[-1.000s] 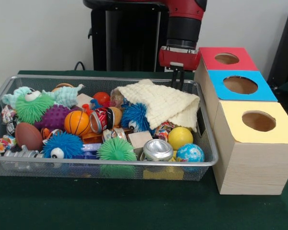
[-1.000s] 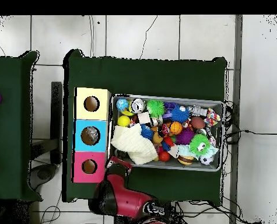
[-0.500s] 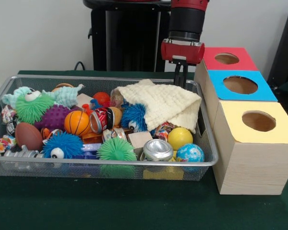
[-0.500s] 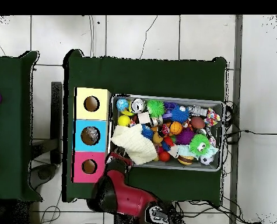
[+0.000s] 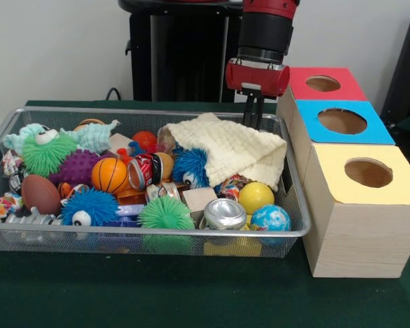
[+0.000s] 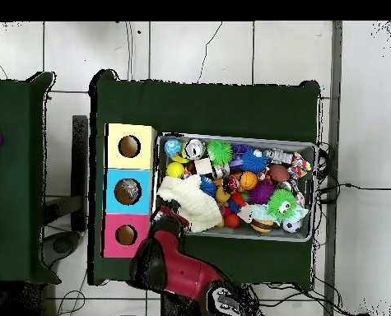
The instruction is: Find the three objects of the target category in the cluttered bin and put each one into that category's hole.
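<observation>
While the gripper [image 5: 253,117] hung above the cloth [image 5: 234,149] in the bin [image 5: 295,198], its fingers were shut.

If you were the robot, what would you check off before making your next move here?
1. Hand above the bin's far rim, by the cream cloth: ok.
2. Hand open or shut: shut.
3. Clear packets in plain sight: not ok, none clearly seen.
4. Cloth may hide things beneath: cannot tell.
5. Red box, blue box and yellow box holes unblocked: ok.
</observation>
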Controlling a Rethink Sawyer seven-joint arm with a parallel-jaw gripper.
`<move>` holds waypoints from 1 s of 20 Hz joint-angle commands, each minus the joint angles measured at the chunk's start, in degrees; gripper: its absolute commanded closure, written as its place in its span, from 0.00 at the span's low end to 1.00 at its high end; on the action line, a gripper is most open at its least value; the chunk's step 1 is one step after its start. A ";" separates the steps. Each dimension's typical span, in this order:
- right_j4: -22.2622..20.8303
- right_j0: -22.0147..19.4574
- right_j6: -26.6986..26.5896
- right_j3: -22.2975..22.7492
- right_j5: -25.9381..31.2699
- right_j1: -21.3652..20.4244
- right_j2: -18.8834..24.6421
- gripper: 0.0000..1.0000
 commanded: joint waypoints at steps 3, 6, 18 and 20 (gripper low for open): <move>10.00 3.29 10.38 -10.97 5.17 1.32 2.49 1.00; 11.62 4.70 9.93 -11.83 4.24 2.54 1.85 1.00; 2.59 -3.96 3.17 -18.86 14.08 3.57 5.06 1.00; 2.43 -3.69 3.66 -18.80 14.48 3.42 4.84 1.00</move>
